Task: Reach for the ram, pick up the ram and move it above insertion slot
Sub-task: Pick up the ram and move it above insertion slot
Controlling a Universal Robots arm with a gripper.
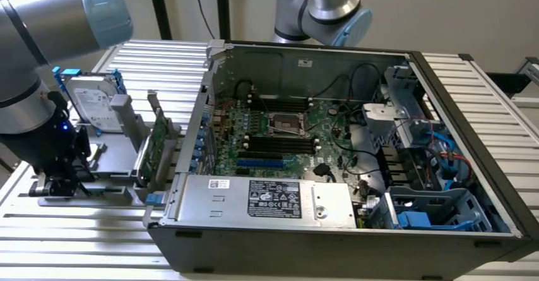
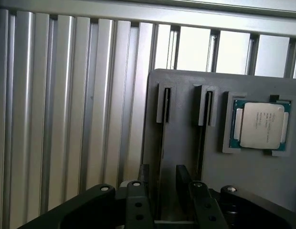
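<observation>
Gripper [image 2: 163, 172] fingers are apart, straddling the ram [image 2: 161, 143] (the thin edge standing in the grey holder [image 2: 181, 119] slot, best guess), so if you close off-centre you may tilt it, jam it or lose grip.

Robotics lab; open computer case [image 1: 337, 251]; slatted table [image 1: 84, 243]

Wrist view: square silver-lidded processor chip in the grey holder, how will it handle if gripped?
The square silver-lidded processor chip is probably stiff and light: it looks thin and flat. Its smooth metal lid likely grips poorly. It sits framed in a pocket of the grey holder, so a push probably won't slide it.
</observation>
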